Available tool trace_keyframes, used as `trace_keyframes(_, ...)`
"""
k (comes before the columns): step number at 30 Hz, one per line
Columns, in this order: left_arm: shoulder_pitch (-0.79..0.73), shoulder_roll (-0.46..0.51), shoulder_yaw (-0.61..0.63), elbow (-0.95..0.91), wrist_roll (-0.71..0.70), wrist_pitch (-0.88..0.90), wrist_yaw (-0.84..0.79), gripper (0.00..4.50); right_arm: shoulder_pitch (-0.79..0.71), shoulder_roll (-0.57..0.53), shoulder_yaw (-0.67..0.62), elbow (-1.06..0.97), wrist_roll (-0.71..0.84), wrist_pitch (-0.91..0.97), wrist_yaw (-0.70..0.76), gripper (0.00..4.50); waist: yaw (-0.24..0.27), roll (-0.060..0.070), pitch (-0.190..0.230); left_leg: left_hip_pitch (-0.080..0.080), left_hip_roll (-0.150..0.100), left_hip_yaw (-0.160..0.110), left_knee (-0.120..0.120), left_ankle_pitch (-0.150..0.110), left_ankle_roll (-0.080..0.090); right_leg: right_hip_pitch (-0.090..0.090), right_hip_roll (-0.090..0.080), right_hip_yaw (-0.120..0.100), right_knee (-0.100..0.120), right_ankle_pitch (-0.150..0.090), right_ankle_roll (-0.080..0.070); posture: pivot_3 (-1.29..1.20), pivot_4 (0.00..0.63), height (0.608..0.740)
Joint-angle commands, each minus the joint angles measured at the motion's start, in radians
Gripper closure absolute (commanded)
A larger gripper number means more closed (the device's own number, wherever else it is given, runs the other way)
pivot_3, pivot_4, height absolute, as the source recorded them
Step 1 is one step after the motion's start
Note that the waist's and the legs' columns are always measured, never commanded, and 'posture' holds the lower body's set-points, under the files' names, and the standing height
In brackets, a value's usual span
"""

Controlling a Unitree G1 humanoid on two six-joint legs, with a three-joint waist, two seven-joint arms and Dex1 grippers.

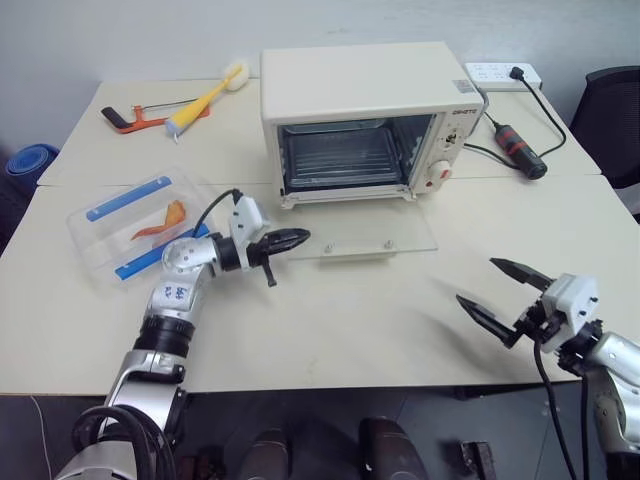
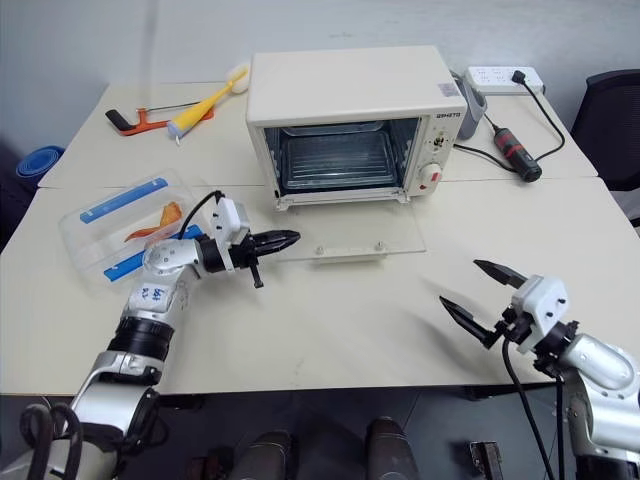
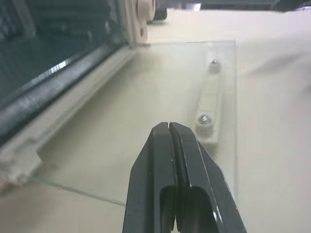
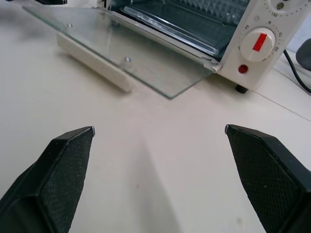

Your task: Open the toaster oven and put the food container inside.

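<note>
The toaster oven stands open, its glass door lying flat on the tabletop, so I judge the opening step done and the loading step next. My left gripper has its jaws pressed shut on nothing, tips at the door's left edge. My right gripper hangs with jaws spread wide, empty, near the front right. The food container sits just beside my left arm, well apart from the oven; I must reach it and grasp its sides. A hacksaw, brush and power strip lie at the back.

Oven mouth unobstructed (door flat down).
</note>
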Motion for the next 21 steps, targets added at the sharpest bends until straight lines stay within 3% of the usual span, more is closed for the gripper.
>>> trace_keyframes(1, 0.051, 0.021, 0.013, -0.151, -0.005, 0.064, 0.045, 4.46, 0.004, -0.019, -0.021, -0.050, 0.039, -0.012, 0.015, 0.00, 0.001, 0.000, 0.000, 0.000, 0.000, 0.000, 0.001, 0.000, 0.000, 0.000, 0.000, 0.000, 0.000, 0.000, 0.000, 0.00, 0.150, 0.740)
trace_keyframes(7, 0.208, 0.072, 0.173, -0.495, -0.194, 0.312, 0.123, 3.09, -0.094, 0.022, 0.086, -0.070, 0.093, 0.003, 0.069, 0.00, -0.002, 0.000, 0.000, 0.000, 0.001, -0.001, 0.000, 0.000, 0.000, 0.001, 0.000, 0.000, 0.000, 0.000, 0.000, 0.00, 0.150, 0.740)
trace_keyframes(11, 0.359, 0.150, 0.400, -0.652, -0.306, 0.354, 0.165, 1.90, -0.172, 0.063, 0.174, -0.088, 0.108, 0.006, 0.097, 0.00, -0.005, 0.000, 0.000, 0.001, 0.002, -0.001, -0.001, 0.000, 0.000, 0.000, 0.001, 0.001, -0.001, 0.000, 0.000, 0.00, 0.150, 0.740)
trace_keyframes(12, 0.385, 0.162, 0.430, -0.668, -0.319, 0.356, 0.171, 1.61, -0.180, 0.069, 0.184, -0.087, 0.107, 0.002, 0.099, 0.00, -0.002, 0.001, 0.000, 0.002, 0.002, 0.000, -0.003, 0.000, 0.000, 0.000, 0.000, 0.001, -0.001, 0.000, 0.000, 0.00, 0.150, 0.740)
trace_keyframes(17, 0.674, 0.212, 0.808, -0.672, -0.392, 0.361, 0.190, 0.18, -0.244, 0.127, 0.238, -0.072, 0.112, -0.026, 0.107, 0.00, 0.000, 0.000, 0.000, 0.001, 0.001, -0.001, -0.003, 0.000, 0.000, 0.001, -0.001, 0.002, -0.004, 0.000, 0.000, 0.00, 0.150, 0.740)
trace_keyframes(21, 0.853, 0.218, 0.979, -0.524, -0.369, 0.321, 0.200, 0.05, -0.283, 0.158, 0.276, -0.086, 0.083, -0.074, 0.115, 0.00, 0.003, 0.000, 0.000, 0.002, 0.002, -0.002, -0.005, 0.000, 0.000, 0.002, 0.000, 0.001, -0.011, 0.000, -0.001, 0.00, 0.150, 0.740)
